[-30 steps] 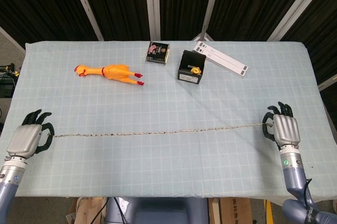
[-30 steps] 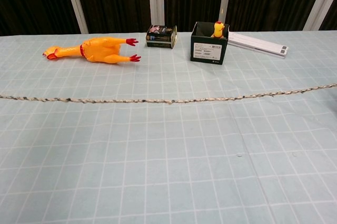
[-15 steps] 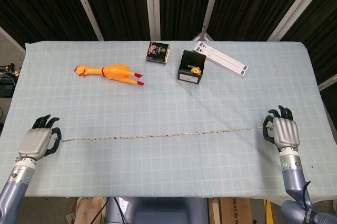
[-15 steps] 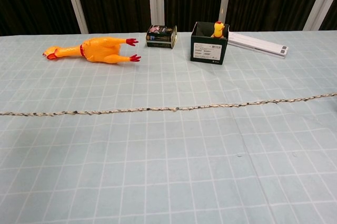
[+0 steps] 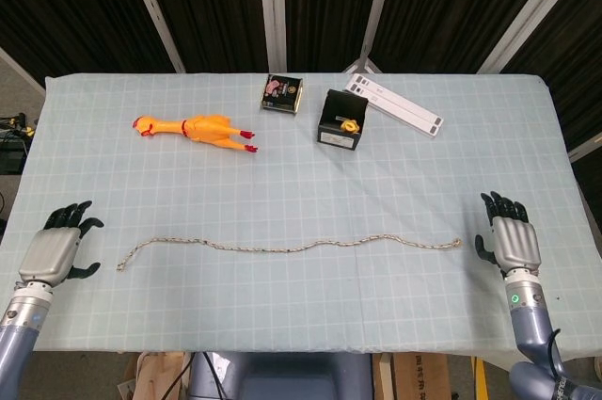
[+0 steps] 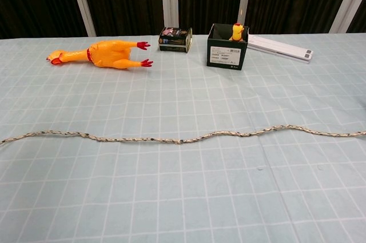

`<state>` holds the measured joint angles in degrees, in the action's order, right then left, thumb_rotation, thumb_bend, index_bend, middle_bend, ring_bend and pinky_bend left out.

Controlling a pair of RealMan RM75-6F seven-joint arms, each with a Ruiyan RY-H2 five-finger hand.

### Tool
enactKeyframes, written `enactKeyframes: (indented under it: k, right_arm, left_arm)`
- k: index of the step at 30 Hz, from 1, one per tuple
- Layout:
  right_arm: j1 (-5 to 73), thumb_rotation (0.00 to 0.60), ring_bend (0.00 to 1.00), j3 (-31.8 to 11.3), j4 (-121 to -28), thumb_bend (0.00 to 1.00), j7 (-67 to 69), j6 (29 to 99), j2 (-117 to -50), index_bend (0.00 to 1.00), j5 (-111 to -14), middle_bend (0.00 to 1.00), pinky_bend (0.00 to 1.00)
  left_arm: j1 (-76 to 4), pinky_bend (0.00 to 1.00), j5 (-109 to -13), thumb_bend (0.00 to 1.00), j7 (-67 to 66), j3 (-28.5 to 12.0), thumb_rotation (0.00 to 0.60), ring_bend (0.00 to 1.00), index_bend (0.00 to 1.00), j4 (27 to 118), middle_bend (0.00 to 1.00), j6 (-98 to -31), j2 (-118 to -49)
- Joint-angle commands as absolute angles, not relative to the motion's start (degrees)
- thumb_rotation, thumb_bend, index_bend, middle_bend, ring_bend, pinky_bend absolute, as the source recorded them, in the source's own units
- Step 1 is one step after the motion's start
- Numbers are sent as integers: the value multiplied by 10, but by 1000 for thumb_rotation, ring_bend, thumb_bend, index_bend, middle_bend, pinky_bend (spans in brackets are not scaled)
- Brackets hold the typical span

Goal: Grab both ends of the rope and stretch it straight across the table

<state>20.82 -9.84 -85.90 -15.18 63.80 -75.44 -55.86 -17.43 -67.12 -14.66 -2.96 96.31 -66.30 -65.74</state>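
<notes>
Lying slack near our edge of the table (image 5: pixel 527 136), the rope (image 5: pixel 292 248) runs left-right w/ slight waves, not taut. We judge it light, limp, a bit rough, so easy to pinch; best taken right at each tip. Our left hand (image 5: pixel 55 251) sits just beyond the rope's left end, fingers spread, holding nothing. Our right hand (image 5: pixel 510 240) sits just past the right end, also apart & empty. Further back: rubber chicken (image 5: pixel 196 128), black box (image 5: pixel 341 120).

A rubber chicken (image 5: pixel 196 128) lies near a small tin (image 5: pixel 281 93), black box (image 5: pixel 342 119) (yellow toy inside) and white strip (image 5: pixel 397 106).
</notes>
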Motion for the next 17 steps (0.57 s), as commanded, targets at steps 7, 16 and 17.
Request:
enactKeyframes:
  k: [7, 16, 17]
  right_arm:
    - [168, 600, 0, -83, -934, 392, -83, 692, -709, 0, -645, 2, 0]
    - [104, 600, 0, -3, -960, 355, -77, 828, -672, 0, -857, 0, 0]
    - [97, 600, 0, 4, -958, 355, -75, 841, -669, 0, -872, 0, 0]
  left_arm:
    - [-116, 0, -757, 170, -48, -15, 600, 0, 136, 1026, 0, -755, -617]
    - [-56, 0, -901, 163, -35, 35, 600, 0, 76, 1011, 0, -867, -619]
    - [-51, 0, -911, 163, -34, 40, 600, 0, 76, 1010, 0, -874, -619]
